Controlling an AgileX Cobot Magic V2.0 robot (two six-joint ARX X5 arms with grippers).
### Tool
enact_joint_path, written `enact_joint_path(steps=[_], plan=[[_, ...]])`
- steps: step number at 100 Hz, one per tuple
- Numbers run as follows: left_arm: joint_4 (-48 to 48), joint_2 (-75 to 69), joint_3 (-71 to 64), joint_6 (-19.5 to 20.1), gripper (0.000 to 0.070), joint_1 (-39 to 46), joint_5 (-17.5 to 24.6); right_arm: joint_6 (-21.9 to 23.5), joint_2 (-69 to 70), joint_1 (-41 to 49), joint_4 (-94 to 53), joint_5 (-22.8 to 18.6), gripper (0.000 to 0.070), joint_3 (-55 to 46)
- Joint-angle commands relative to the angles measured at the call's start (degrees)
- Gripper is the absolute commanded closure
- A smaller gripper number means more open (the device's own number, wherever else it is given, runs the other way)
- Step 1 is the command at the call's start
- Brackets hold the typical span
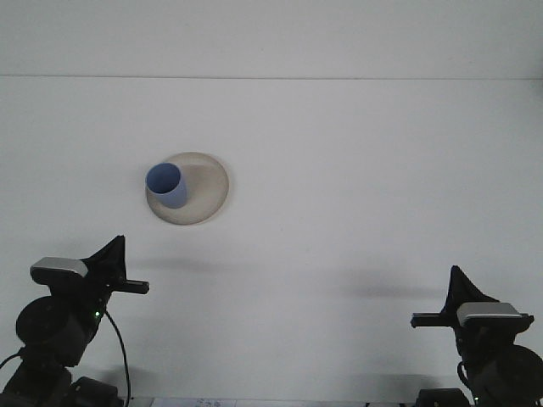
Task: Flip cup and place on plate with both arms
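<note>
A blue cup (167, 185) stands upright, mouth up, on the left part of a round beige plate (206, 190) on the white table, left of centre. My left gripper (114, 254) is raised above the table at the bottom left, well in front of the plate, with its fingers together and nothing held. My right gripper (461, 288) sits at the bottom right, far from the cup, also shut and empty.
The white table (356, 186) runs back to a pale wall, with its far edge (339, 78) showing as a thin line. Both arm bases and their cables fill the bottom corners.
</note>
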Motion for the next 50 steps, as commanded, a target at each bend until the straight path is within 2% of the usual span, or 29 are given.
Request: enact_joint_path(steps=[1,22,37,50], plan=[[3.0,-1.9,-1.1,2.3,0.0687,0.5,-0.4,0.6,0.0,0.0,0.6,0.0,0.0700,0.5],[13.3,-12.5,-14.5,2.1,0.0687,6.3,0.0,0.6,0.0,0.0,0.6,0.0,0.0700,0.5],[14.6,-21.0,-23.6,2.1,0.0687,10.0,3.4,0.6,0.0,0.0,0.6,0.0,0.0700,0.5],[15.0,-22.6,-28.1,2.1,0.0687,10.3,3.8,0.6,0.0,0.0,0.6,0.0,0.0700,0.5]])
